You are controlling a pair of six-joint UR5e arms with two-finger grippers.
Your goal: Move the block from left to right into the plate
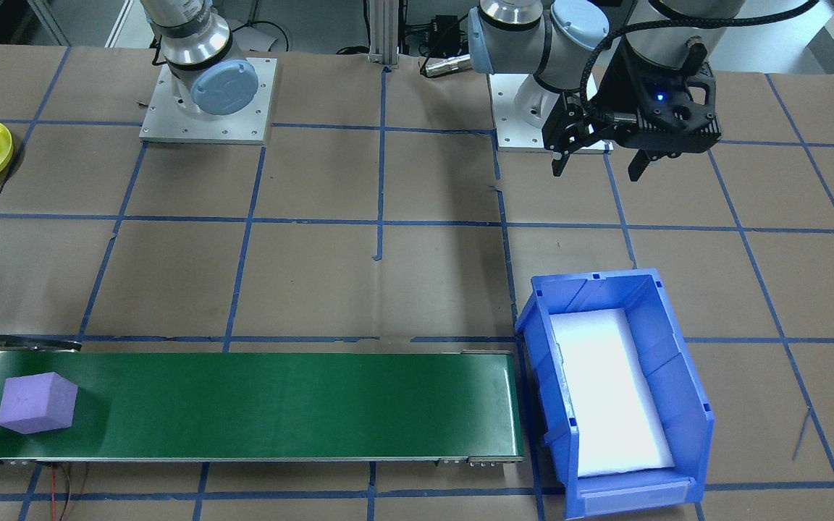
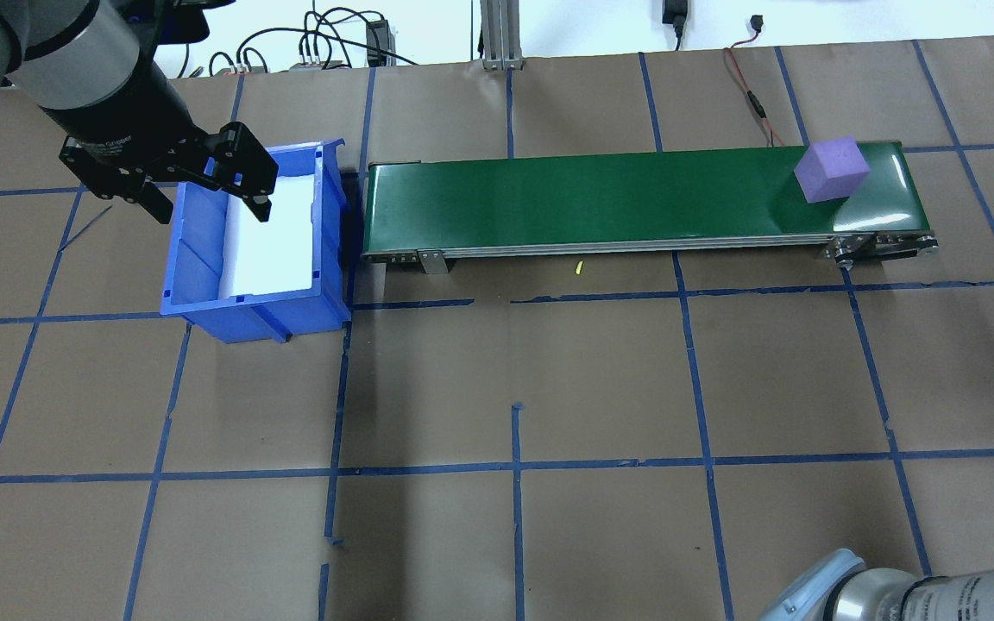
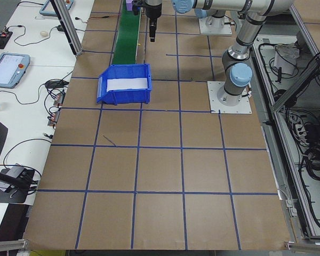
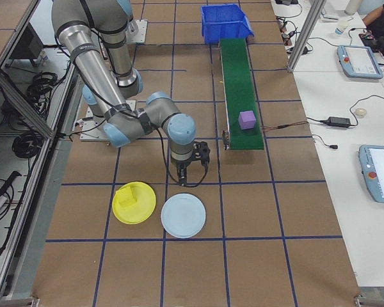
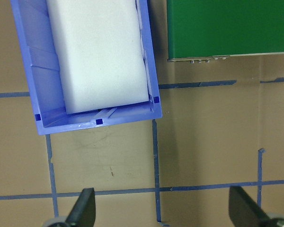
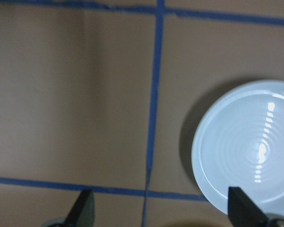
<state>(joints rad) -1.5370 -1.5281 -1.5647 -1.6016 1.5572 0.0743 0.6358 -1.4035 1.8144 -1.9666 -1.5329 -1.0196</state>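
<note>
Both pincers, left and right, spread empty; purple block sits nearly square to the belt.

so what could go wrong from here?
1. The purple block sits at the far end of the green belt, near its edge; it might run off before the right end effector, open and beside the belt, takes it.
2. The yellow plate already holds a yellow block, so room is tight.
3. A pale blue plate lies beside it, an easy wrong target.
</note>
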